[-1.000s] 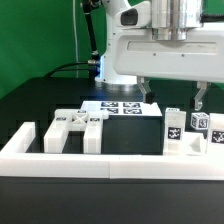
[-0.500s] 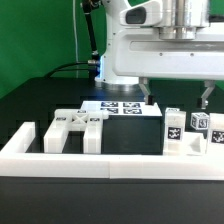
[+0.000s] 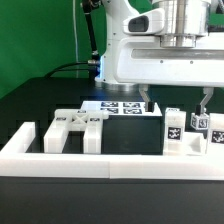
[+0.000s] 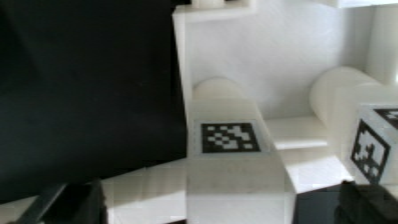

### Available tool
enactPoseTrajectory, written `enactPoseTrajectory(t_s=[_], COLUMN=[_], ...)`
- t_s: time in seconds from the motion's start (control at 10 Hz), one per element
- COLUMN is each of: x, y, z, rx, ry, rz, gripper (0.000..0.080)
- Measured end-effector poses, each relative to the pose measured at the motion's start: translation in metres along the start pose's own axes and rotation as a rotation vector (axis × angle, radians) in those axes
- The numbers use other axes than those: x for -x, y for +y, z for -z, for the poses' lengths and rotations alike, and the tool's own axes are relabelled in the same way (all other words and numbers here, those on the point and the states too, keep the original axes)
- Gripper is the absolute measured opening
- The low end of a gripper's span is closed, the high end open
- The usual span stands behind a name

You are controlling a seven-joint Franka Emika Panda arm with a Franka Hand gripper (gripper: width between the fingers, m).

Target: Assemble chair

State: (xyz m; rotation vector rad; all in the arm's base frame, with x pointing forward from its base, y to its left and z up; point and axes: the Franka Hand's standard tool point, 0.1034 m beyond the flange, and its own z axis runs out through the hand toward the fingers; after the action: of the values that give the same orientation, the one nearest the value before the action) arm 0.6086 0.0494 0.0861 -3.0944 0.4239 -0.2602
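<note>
Two fingers (image 3: 204,98) hanging wide over chair parts (image 3: 186,131).
I am hovering my gripper (image 3: 176,99), jaws spread and empty; those parts lying at six o'clock, more parts (image 3: 76,124) at eight.

Smooth white plastic, matt with a faint sheen on the rounded edges, in the chair parts (image 3: 185,131), with flat printed black-and-white tags (image 4: 226,138) on their faces; same plain, smooth white along the near border wall (image 3: 100,160). Black and matt across the table (image 3: 45,105), thin, flat and paper-like in the marker board (image 3: 122,108) at the far side. Glossy white casing on the robot arm (image 3: 160,65), shiny silver metal at its wrist cylinder (image 3: 185,18), soft matt green cloth in the backdrop (image 3: 35,35).
</note>
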Motion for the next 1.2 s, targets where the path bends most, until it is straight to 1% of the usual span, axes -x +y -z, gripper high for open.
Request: enactPoseTrajectory(t_s=[0.2,0.3,0.5,0.6,0.9,1.1,1.2], x=[0.0,0.003,0.017,0.019,0.025,0.032,0.031], y=[0.0,-0.002,-0.008,-0.008,-0.001,-0.001,0.0], z=[-0.001,-0.003,-0.012,-0.016,-0.027,-0.037,-0.037], rx=[0.001,0.0,0.003,0.006,0.019,0.029,0.029], ry=[-0.001,0.017,0.002,0.002,0.013,0.002,0.002], rz=[0.0,0.01,0.022,0.031,0.038,0.03,0.029], gripper=[0.0648,0.0648,0.0648,0.0648,0.0648,0.0648,0.0648])
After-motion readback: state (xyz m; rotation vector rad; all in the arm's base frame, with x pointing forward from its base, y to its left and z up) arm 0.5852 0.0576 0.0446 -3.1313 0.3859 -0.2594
